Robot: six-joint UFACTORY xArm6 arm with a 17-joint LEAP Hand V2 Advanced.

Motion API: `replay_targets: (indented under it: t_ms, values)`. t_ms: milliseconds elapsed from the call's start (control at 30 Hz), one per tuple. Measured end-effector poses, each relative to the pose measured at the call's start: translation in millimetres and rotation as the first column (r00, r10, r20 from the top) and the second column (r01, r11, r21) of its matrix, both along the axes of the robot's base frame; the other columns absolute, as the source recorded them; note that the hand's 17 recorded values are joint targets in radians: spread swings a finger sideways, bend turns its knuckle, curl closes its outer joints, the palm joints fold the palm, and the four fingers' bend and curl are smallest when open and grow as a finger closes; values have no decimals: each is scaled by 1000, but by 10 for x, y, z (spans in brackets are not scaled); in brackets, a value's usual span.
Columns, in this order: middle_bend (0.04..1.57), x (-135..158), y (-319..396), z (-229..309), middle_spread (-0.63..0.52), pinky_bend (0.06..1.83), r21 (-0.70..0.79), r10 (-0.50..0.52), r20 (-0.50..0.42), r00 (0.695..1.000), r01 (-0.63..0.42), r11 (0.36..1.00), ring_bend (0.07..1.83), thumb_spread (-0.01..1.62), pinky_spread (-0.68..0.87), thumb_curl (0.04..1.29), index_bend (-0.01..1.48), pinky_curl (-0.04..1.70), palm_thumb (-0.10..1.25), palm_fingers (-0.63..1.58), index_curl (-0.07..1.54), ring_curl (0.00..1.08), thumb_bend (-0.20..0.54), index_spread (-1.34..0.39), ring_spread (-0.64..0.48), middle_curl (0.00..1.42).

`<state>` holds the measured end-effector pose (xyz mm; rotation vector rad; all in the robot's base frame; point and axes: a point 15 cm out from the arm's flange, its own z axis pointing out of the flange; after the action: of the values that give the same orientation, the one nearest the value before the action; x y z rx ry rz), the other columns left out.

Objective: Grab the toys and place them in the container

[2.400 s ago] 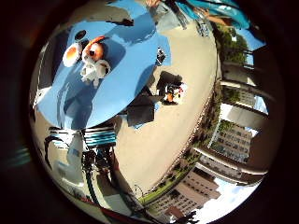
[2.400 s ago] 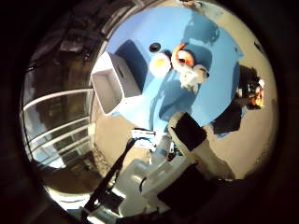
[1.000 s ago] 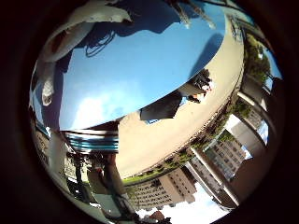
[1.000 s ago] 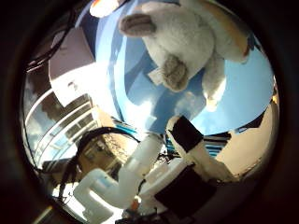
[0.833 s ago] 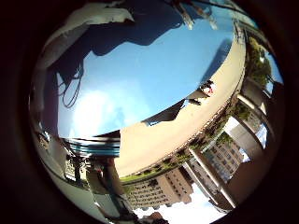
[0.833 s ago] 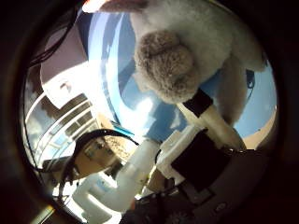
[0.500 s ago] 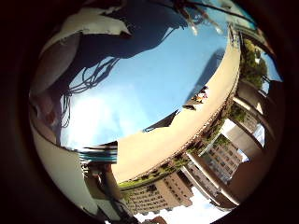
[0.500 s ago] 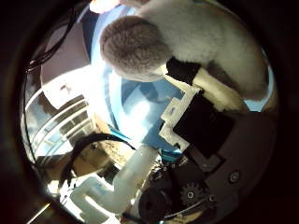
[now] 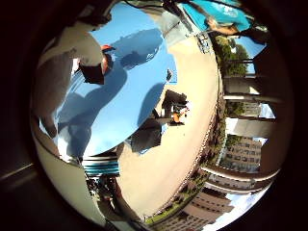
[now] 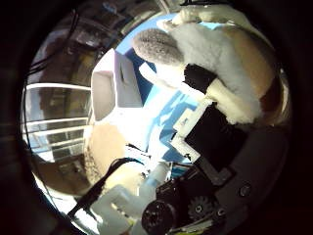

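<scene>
Plush toy (image 10: 215,54) in hand (image 10: 210,132)

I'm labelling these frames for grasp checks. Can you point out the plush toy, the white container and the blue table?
plush toy (image 10: 215,54), thumb side palm view, on its white furry body.
white container (image 10: 105,95), thumb side palm view, on its inner hollow.
blue table (image 9: 130,96), little finger side palm view, on bare tabletop.

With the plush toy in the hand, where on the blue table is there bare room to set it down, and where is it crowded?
The hand is curled round the plush toy. The blue table is bare across its broad middle, though shadowed. The white container looks empty inside, so there is room there. It is crowded close to the palm, where toy and fingers fill the view.
</scene>
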<state>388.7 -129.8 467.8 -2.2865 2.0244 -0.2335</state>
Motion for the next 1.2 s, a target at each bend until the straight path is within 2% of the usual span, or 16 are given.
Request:
replay_targets:
  t_ms: [133,267,567,733,800,833,900,967,1000,1033,1067,1100,1200]
  values:
    - [1218,102,667,542,-215,1579,68,91,58,994,-95,993,1410,1089,144,658,835,686,986,880,493,855,-15,-729,-120,993]
    - [1254,213,1442,554,-213,1602,102,193,46,980,-197,975,1449,1089,126,687,880,728,984,832,577,870,-14,-746,-126,1016]
    - [1314,628,2883,-123,-208,1631,146,335,-37,942,-326,934,1511,1090,107,723,907,789,973,767,732,879,-15,-758,-129,1037]
    - [1345,907,3608,-577,-204,1646,157,364,-23,931,-356,921,1541,1092,100,739,902,819,968,737,825,879,-15,-762,-129,1041]
    - [1349,986,3783,-740,-203,1648,161,352,-25,936,-344,925,1544,1093,99,742,901,822,967,734,838,879,-15,-763,-129,1041]
    - [1358,997,3801,-769,-201,1639,161,350,-27,936,-341,926,1533,1084,99,731,911,830,889,708,867,875,-60,-766,-129,1040]
    - [1342,1018,3847,-883,-195,1610,161,346,-44,937,-335,928,1522,1092,106,715,924,825,857,747,886,858,-53,-756,-115,1022]
    - [1268,1001,3842,-957,-170,1541,155,345,-67,936,-331,931,1426,1100,152,676,889,782,764,770,868,794,-87,-719,-73,960]
    - [1205,978,3832,-978,-163,1500,154,345,-80,935,-331,931,1394,1110,178,658,844,771,739,659,851,780,-84,-697,-61,927]
    - [938,936,3815,-1005,-150,1577,152,346,-101,933,-330,932,1332,1122,215,620,689,832,679,90,854,800,-82,-574,18,862]
    - [824,886,3795,-1045,-124,1496,150,346,-128,929,-327,933,1227,1128,239,600,665,810,645,-187,842,770,-86,-527,60,809]
    - [716,837,3779,-1092,-91,1402,148,353,-155,923,-332,932,1064,1135,269,569,595,763,607,-297,786,694,-76,-475,109,735]
    - [517,814,3772,-1129,-33,1253,151,388,-168,906,-366,918,851,1147,322,516,428,653,556,-300,662,547,-60,-419,181,613]
